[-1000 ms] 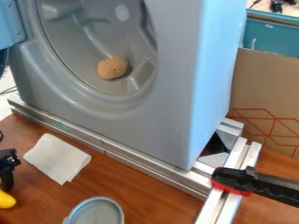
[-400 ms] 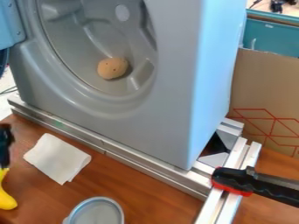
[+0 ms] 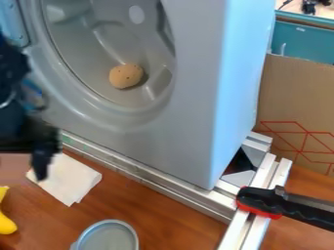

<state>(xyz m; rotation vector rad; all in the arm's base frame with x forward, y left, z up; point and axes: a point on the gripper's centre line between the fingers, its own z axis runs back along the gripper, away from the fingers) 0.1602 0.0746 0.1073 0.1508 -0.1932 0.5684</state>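
Observation:
The black gripper (image 3: 40, 146) is at the left edge, low in front of the grey machine (image 3: 186, 97) and over the upper left part of a white folded cloth (image 3: 68, 178). Part of the arm and gripper is cut off by the edge. Below it on the wooden table lies a curved yellow object (image 3: 7, 223), apart from the gripper and also cut off by the edge. Inside the machine's round grey drum opening rests a brown, potato-like lump (image 3: 126, 76).
A round grey lid or dish (image 3: 110, 238) stands at the bottom edge. Metal rails (image 3: 156, 178) run under the machine's front, and a black and red clamp (image 3: 261, 201) grips them at the right. Behind are a cardboard panel (image 3: 300, 97) and a teal bin (image 3: 303, 39).
The arm has come further into view from the left, now covering part of the machine's left side and the cloth. The yellow object stays about where it was; lump and lid are unmoved.

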